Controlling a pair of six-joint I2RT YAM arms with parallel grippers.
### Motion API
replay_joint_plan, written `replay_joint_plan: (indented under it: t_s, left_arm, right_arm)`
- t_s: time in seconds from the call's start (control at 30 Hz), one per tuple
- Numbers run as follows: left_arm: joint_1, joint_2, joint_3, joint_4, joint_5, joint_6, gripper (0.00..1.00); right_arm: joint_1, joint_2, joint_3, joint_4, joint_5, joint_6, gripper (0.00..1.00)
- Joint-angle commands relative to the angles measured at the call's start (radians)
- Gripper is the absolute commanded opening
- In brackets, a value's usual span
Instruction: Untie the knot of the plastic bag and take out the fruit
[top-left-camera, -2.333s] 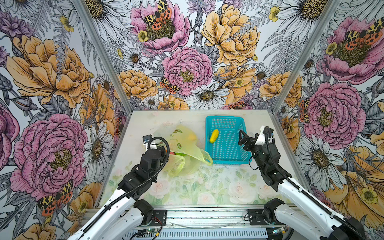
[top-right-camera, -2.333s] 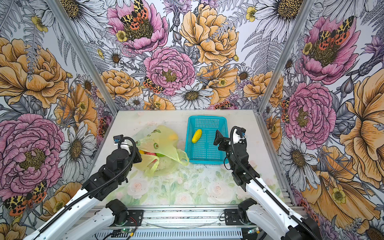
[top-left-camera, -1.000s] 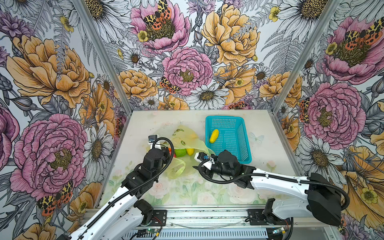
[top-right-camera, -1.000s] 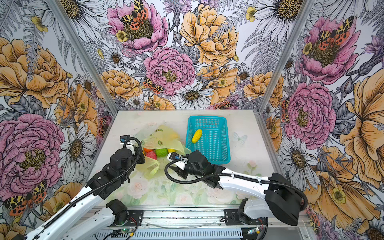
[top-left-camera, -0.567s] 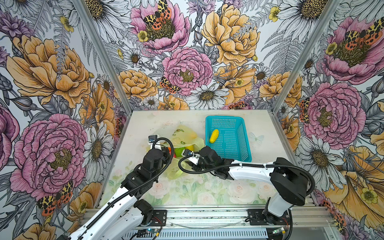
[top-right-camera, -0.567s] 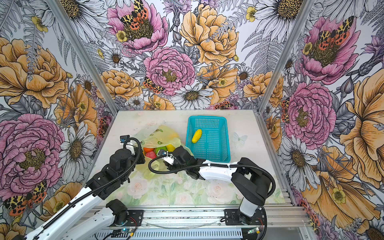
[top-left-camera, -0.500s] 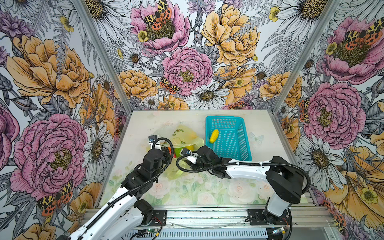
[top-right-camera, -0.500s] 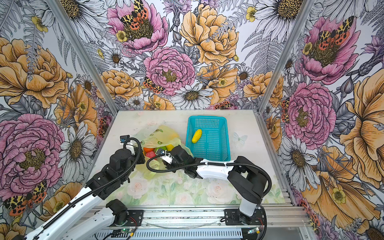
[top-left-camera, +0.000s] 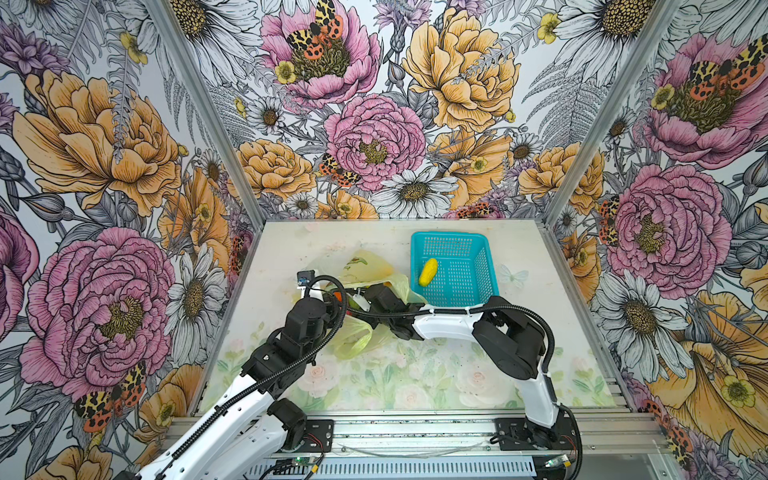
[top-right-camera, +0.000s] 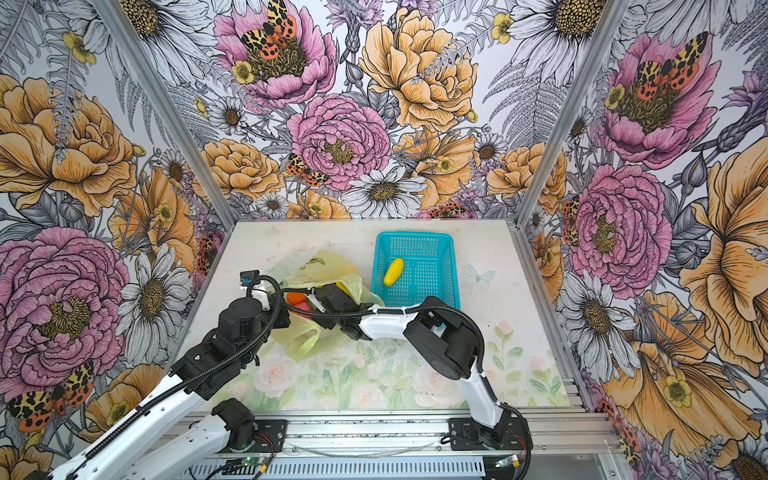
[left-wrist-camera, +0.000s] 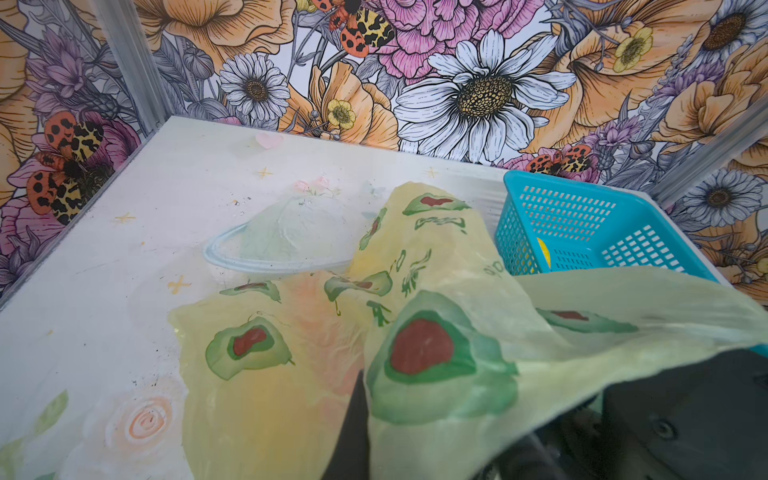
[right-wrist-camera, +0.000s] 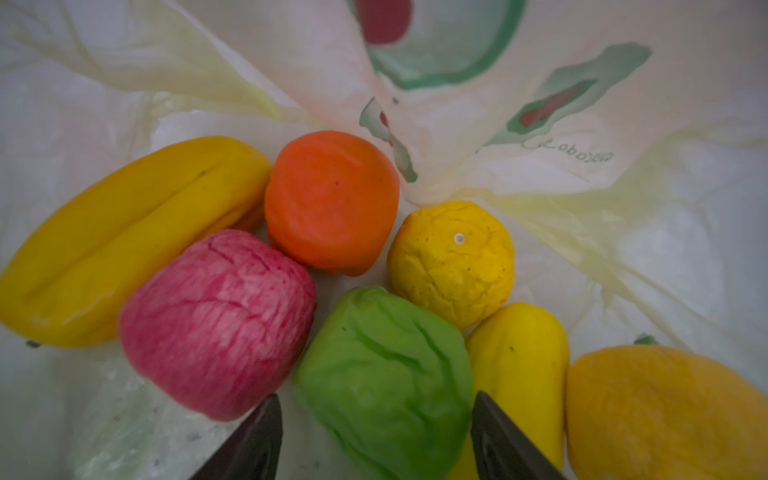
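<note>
1. Tabletop (top-left-camera: 291, 249): pale printed surface carrying every item.
2. Plastic bag (top-left-camera: 365, 266): yellow-green film left of centre, beside the teal basket (top-left-camera: 465, 245). Its mouth gapes toward the right arm. No knot is visible, so the untying step is judged done.
3. Teal basket: holds one yellow fruit (top-left-camera: 428, 272), as it did two seconds ago.
4. Right end effector (right-wrist-camera: 374, 399): two seconds ago it stood by the basket, and a second ago it was just short of the bag mouth. It now sits inside the bag. Its jaws have narrowed and stand spread on either side of the lumpy green fruit (right-wrist-camera: 382, 374). Contact cannot be told.
5. Left end effector (left-wrist-camera: 357, 419): pressed together on the bag's rim, holding the film lifted as before.
6. Remaining fruit, in the right wrist view: bananas (right-wrist-camera: 124, 237), pink-red fruit (right-wrist-camera: 216, 324), orange (right-wrist-camera: 332, 199), lemon (right-wrist-camera: 453, 262), mango (right-wrist-camera: 665, 415). All lie clustered in the bag. Extraction is judged barely begun, and the green fruit is the likely next pick.
</note>
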Motion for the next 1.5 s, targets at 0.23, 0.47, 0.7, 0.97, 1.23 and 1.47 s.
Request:
replay_joint_plan:
  t_s: [0.23, 0.47, 0.7, 0.97, 1.23, 1.47]
  left_arm:
    - [-0.012, -0.011, 0.011, 0.023, 0.032, 0.02, 0.0]
    - [-0.013, -0.009, 0.011, 0.024, 0.032, 0.02, 0.0]
    - [-0.012, 0.011, 0.016, 0.015, -0.002, 0.012, 0.0]
    - [-0.01, 0.023, 0.021, 0.009, -0.011, 0.008, 0.0]
    - [-0.008, 0.026, 0.021, 0.009, -0.017, 0.007, 0.0]
    - [-0.005, 0.031, 0.021, 0.009, -0.019, 0.007, 0.0]
  right_arm:
    - [-0.007, 0.142, 0.169, -0.107, 0.078, 0.032, 0.78]
    - [0.0, 0.132, 0.154, -0.085, 0.03, 0.032, 0.57]
    - [0.003, -0.014, -0.008, 0.033, -0.022, 0.047, 0.41]
    - [0.015, -0.214, -0.184, 0.1, -0.077, 0.035, 0.25]
    - [0.018, -0.435, -0.368, 0.171, -0.096, 0.025, 0.2]
    - [0.018, -0.643, -0.585, 0.342, -0.171, 0.01, 0.2]
